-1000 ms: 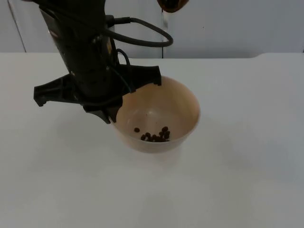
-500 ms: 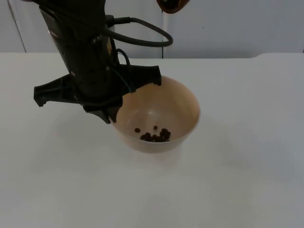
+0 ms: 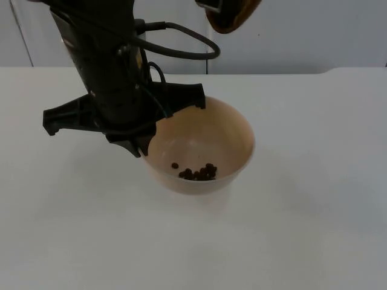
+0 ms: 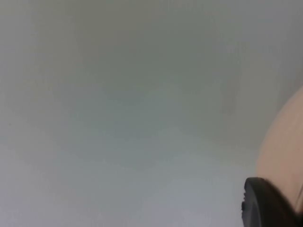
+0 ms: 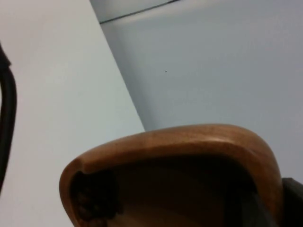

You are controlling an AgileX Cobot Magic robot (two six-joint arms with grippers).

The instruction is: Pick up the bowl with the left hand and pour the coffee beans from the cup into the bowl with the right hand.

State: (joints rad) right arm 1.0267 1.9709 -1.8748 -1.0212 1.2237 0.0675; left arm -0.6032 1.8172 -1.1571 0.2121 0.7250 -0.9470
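From my remote station, I had the left gripper point(image 3: 145, 130) clamped on the left rim of the bowl point(image 3: 202, 145), one finger inside the wall and one outside as far as the top view let me judge, holding it just above the white table point(image 3: 302, 211). In the left wrist view a black fingertip point(image 4: 267, 203) lay against the bowl's pale outer wall point(image 4: 284, 146).

A small heap of coffee beans point(image 3: 196, 173) sat in the bottom of the bowl, ahead of that gripper and a little to its far side.

High above the bowl's back edge, the wooden cup point(image 3: 228, 13) hung tipped over, its mouth turned down toward the bowl. The right wrist view showed the cup point(image 5: 175, 179) lying close against that gripper, with what looked like a few dark beans point(image 5: 90, 201) lodged at the inner edge; the gripper evidently held the cup, though I could not tell how its fingers stood.

By my reading, the lift was done and the pour was well advanced: most beans appeared to be in the bowl. What remained, I judged, was shaking out the last few, righting the cup and setting both vessels down.
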